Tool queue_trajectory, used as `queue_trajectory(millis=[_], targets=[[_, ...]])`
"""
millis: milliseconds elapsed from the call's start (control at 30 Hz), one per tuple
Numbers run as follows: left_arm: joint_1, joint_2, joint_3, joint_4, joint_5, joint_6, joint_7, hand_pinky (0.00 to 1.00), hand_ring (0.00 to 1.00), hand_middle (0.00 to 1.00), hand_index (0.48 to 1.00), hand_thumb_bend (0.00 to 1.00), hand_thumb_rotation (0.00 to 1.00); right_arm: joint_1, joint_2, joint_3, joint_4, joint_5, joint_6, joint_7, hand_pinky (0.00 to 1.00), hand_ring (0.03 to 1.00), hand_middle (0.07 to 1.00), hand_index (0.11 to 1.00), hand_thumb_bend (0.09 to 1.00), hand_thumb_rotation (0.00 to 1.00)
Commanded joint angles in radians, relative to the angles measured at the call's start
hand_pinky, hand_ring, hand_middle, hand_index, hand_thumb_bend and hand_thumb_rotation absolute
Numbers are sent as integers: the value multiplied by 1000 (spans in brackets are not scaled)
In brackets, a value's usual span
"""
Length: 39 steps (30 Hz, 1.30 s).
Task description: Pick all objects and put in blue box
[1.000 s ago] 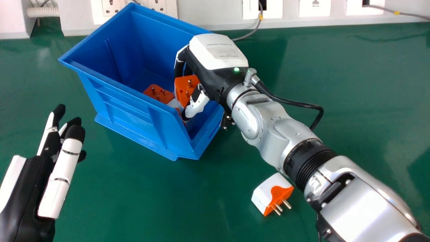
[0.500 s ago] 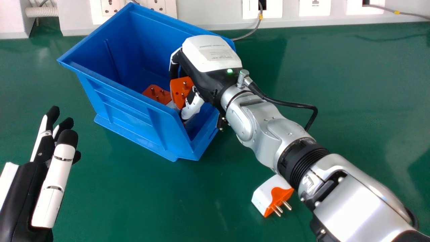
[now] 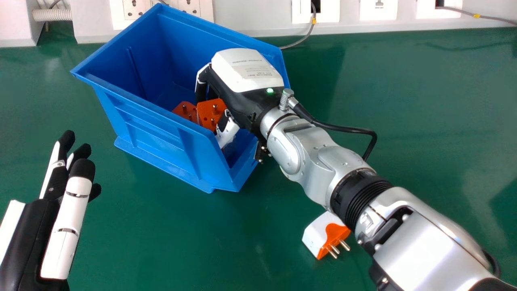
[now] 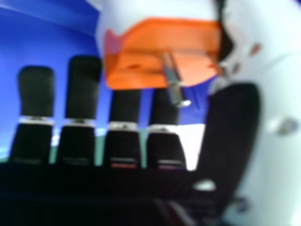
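Observation:
My right hand [image 3: 246,87] is down inside the blue box [image 3: 161,129], curled round an orange and white plug [image 3: 210,114]. In the right hand view the plug [image 4: 160,54] lies between the fingers and thumb of my right hand [image 4: 235,122], a metal pin showing. Beside it in the box rests another orange plug [image 3: 186,110], partly behind the box wall. Another white and orange plug [image 3: 325,235] lies on the green table by the right forearm, pins toward the front. At the left, my left hand [image 3: 44,214] is open and holds nothing.
The green table [image 3: 194,242] runs back to a white wall strip with sockets [image 3: 377,9]. A grey cable [image 3: 301,40] comes down behind the box. A black cable [image 3: 339,128] loops off the right wrist, and the right forearm spans the table's right side.
My right hand, still holding its plug, has moved left and slightly toward the front within the box. The left hand has shifted slightly down toward the view's bottom edge.

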Motion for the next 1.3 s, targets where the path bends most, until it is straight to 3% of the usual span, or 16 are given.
queue_trajectory(millis=[0,200,233,267,333,367,400,467,567,900,1267], targets=[[4,-2,0,-28,-4,-20,6,917,973,979,1000,458,1000,-42,6,5,-5,-6,-9,-13,346,423,528,507,494,0],[7,-2,-2,-28,-1,-24,5,918,973,979,1000,458,1000,-40,-7,-9,-14,22,-19,70,349,440,547,505,491,0],[8,-2,-2,-29,0,-24,6,918,974,979,1000,458,1000,-39,-13,-5,-20,18,-22,76,368,500,601,503,487,0],[9,-3,-2,-30,1,-24,6,918,974,979,1000,458,1000,-38,-17,1,-24,12,-23,80,368,500,601,503,487,0],[6,-2,-2,-26,0,-24,6,919,974,979,1000,457,1000,-43,-23,21,-24,-9,-17,74,407,708,759,674,453,0],[4,-1,-1,-24,-1,-24,6,919,974,979,1000,457,1000,-45,-24,31,-22,-21,-12,67,415,755,795,714,446,0],[3,-1,-1,-22,0,-25,5,919,974,979,1000,457,1000,-48,-26,43,-21,-36,-7,56,415,755,795,714,446,0],[0,1,0,-19,0,-25,5,920,974,980,1000,457,1000,-52,-29,61,-18,-57,-2,40,565,843,869,795,476,0],[-3,3,-1,-14,2,-27,4,920,974,980,1000,456,1000,-51,-35,79,-14,-82,-4,-1,699,920,933,880,526,0],[-21,11,1,13,14,-41,3,917,973,979,1000,467,1000,-43,-43,69,-9,-67,-16,-9,847,990,992,958,641,14],[-24,16,-2,19,30,-52,4,916,973,978,1000,474,1000,-45,-62,59,-27,-56,-13,28,875,998,998,971,620,3]])
